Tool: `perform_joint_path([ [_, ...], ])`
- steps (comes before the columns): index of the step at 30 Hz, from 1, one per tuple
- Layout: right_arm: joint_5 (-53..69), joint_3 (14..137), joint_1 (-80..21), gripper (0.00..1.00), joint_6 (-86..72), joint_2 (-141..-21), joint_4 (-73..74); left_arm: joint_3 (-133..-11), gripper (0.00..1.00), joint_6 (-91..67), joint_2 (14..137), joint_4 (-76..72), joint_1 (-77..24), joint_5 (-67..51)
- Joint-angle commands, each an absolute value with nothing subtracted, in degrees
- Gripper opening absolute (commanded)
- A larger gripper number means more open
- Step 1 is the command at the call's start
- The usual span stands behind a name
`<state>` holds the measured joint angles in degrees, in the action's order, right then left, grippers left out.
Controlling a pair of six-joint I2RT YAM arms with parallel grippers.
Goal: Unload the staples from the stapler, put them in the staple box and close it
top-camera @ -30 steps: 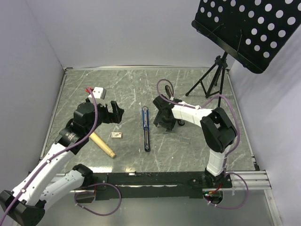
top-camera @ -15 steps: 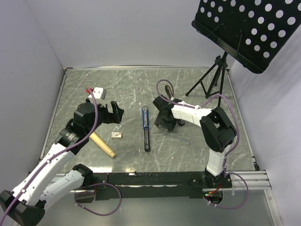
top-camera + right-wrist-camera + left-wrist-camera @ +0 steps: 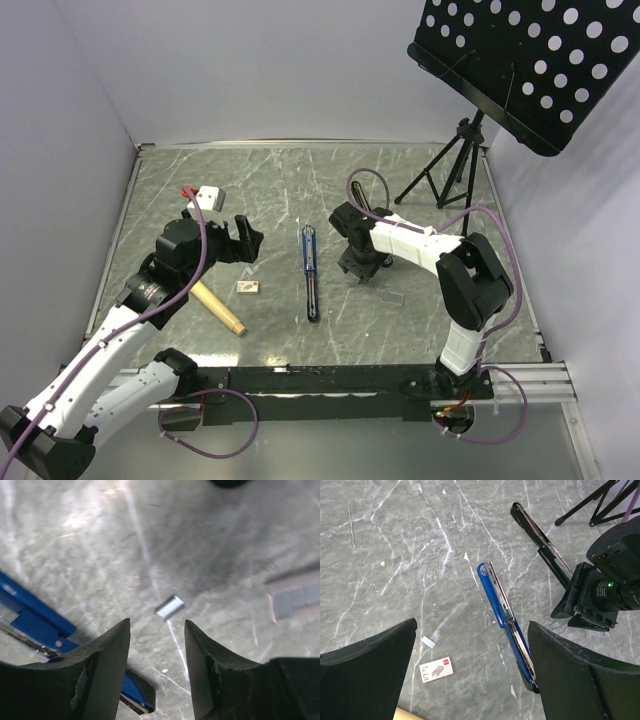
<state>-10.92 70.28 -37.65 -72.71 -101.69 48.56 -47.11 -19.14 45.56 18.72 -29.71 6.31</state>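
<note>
The blue stapler [image 3: 310, 272] lies opened flat mid-table; it also shows in the left wrist view [image 3: 506, 627] and at the left of the right wrist view [image 3: 35, 615]. My right gripper [image 3: 359, 267] is open and empty, low over the table just right of it [image 3: 156, 630]. A tiny silvery staple strip [image 3: 170, 606] lies just beyond its fingertips, and a wider strip [image 3: 295, 597] lies further right [image 3: 393, 297]. My left gripper [image 3: 245, 240] is open and empty, held above the table [image 3: 472, 630]. Another small strip [image 3: 427, 641] lies left of the stapler.
A black stapler [image 3: 540, 532] lies behind the blue one, its end under the right gripper. A tan-and-white box [image 3: 248, 287] and a wooden stick [image 3: 220, 310] lie at the left. A music stand tripod [image 3: 450, 170] stands back right.
My right gripper and wrist have shifted slightly right, away from the blue stapler. The left arm has not moved.
</note>
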Motion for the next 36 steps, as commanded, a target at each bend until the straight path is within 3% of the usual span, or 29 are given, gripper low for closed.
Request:
perform_joint_path([
  [1,-12.6,74.4,-38.1,0.54,-81.8,-102.4,55.4,-46.8,0.97,-19.2,44.3,17.1,-30.0,5.6],
  [13,-10.0,80.9,-38.1,0.53,-90.9,-108.5,60.6,-46.8,0.97,-19.2,44.5,16.8,-30.0,4.4],
  [36,-8.8,75.9,-38.1,0.53,-94.7,-109.2,59.5,-46.8,0.97,-19.2,44.9,16.6,-30.1,3.8],
])
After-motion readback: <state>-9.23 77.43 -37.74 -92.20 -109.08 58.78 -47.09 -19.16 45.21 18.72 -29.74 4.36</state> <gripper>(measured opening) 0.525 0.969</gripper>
